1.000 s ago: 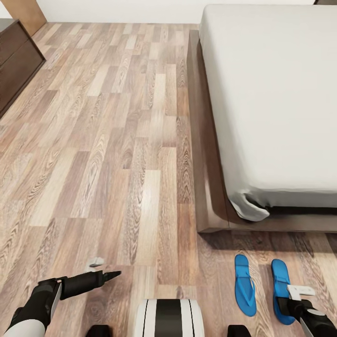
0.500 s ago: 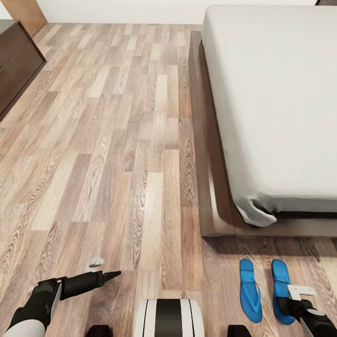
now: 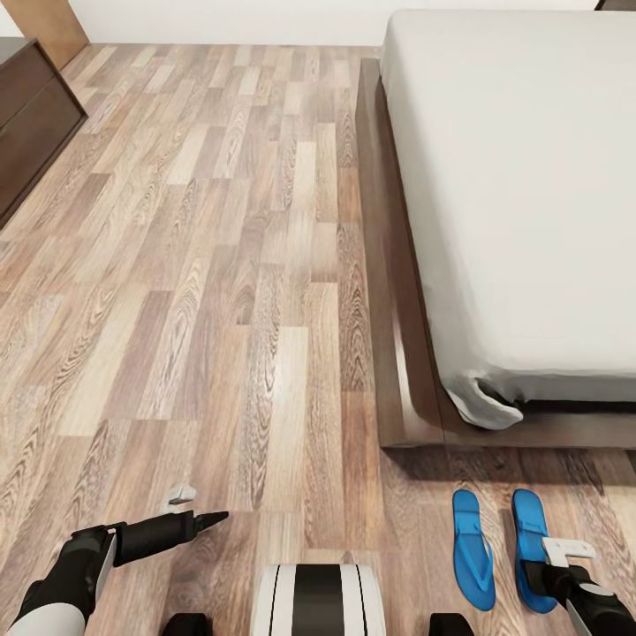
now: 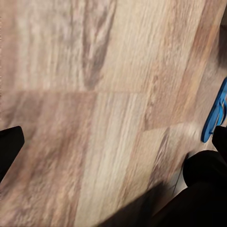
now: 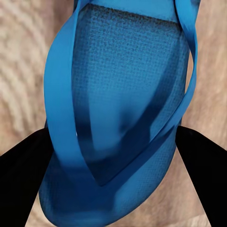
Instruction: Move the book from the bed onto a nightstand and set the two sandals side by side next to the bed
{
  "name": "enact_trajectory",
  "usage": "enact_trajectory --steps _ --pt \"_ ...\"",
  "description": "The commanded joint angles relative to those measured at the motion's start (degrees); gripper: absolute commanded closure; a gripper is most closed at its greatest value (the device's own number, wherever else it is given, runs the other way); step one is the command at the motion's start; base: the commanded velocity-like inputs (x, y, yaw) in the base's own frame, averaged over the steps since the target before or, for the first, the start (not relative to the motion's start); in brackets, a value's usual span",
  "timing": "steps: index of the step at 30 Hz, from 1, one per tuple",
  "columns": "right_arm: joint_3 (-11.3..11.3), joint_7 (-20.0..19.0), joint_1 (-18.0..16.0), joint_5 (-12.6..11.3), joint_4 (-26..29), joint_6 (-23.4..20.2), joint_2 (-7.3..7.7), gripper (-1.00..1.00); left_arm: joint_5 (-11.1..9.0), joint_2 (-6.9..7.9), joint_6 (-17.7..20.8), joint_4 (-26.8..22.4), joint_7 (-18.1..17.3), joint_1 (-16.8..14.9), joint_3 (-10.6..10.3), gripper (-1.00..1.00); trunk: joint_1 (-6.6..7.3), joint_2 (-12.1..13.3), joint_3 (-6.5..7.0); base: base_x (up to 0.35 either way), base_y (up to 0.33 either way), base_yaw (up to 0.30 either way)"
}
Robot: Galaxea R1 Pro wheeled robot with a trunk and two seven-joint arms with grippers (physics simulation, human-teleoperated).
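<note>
Two bright blue sandals lie on the plank floor just past the foot corner of the bed [image 3: 415, 353], with its pale grey mattress. The left sandal [image 3: 473, 549] lies free and also shows in the left wrist view [image 4: 215, 113]. My right gripper [image 3: 552, 565] sits over the toe end of the right sandal [image 3: 528, 521]. In the right wrist view its black fingers [image 5: 23, 184] press both edges of that sandal [image 5: 123, 109], so it is shut on it. Over bare floor at the lower left, my left gripper [image 3: 196, 508] is open and holds nothing. The book and the nightstand are out of view.
A long low dark brown cabinet [image 3: 26, 115] stands along the left wall, with a brown door [image 3: 44, 22] beyond it. Wide plank floor [image 3: 221, 265] lies between the cabinet and the bed. My own base [image 3: 318, 601] shows at the bottom centre.
The view shifted slightly a second ago. The sandal in my right gripper came closer to the free sandal, narrowing the gap. Nothing has moved in the last half second.
</note>
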State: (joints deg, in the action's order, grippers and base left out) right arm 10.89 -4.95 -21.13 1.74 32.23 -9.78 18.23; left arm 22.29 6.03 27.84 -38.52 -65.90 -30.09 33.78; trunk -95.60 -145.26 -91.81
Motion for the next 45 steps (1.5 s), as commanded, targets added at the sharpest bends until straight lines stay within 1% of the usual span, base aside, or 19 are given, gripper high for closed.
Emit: enact_trajectory --steps 1,18,29,40,45 --pt "0.3 -0.4 0.0 0.2 0.1 -0.3 -0.03 1.0 0.5 -0.06 0.5 -0.1 -0.4 -0.1 0.3 -1.0 0.01 0.0 -0.03 0.0 0.0 0.0" --pt "0.3 -0.4 0.0 0.2 0.1 -0.3 -0.03 1.0 0.5 -0.06 0.5 -0.1 -0.4 -0.1 0.3 -1.0 0.01 0.0 -0.03 0.0 0.028 0.0" --pt "0.3 -0.4 0.0 0.2 0.1 -0.3 -0.03 1.0 0.5 -0.06 0.5 -0.1 -0.4 -0.1 0.3 -1.0 -0.27 -0.2 -2.47 0.0 0.0 0.0" --pt "0.3 -0.4 0.0 0.2 0.3 -0.3 -0.03 1.0 0.5 -0.05 0.5 -0.1 -0.5 -0.1 0.4 -1.0 -0.27 -0.2 -2.47 0.0 0.0 0.0" --pt "0.2 -0.3 0.0 0.3 2.7 0.3 -0.05 1.0 0.5 -0.05 0.5 -0.1 -0.5 -0.1 0.4 -1.0 -0.27 -0.2 -2.47 0.0 0.0 0.0"
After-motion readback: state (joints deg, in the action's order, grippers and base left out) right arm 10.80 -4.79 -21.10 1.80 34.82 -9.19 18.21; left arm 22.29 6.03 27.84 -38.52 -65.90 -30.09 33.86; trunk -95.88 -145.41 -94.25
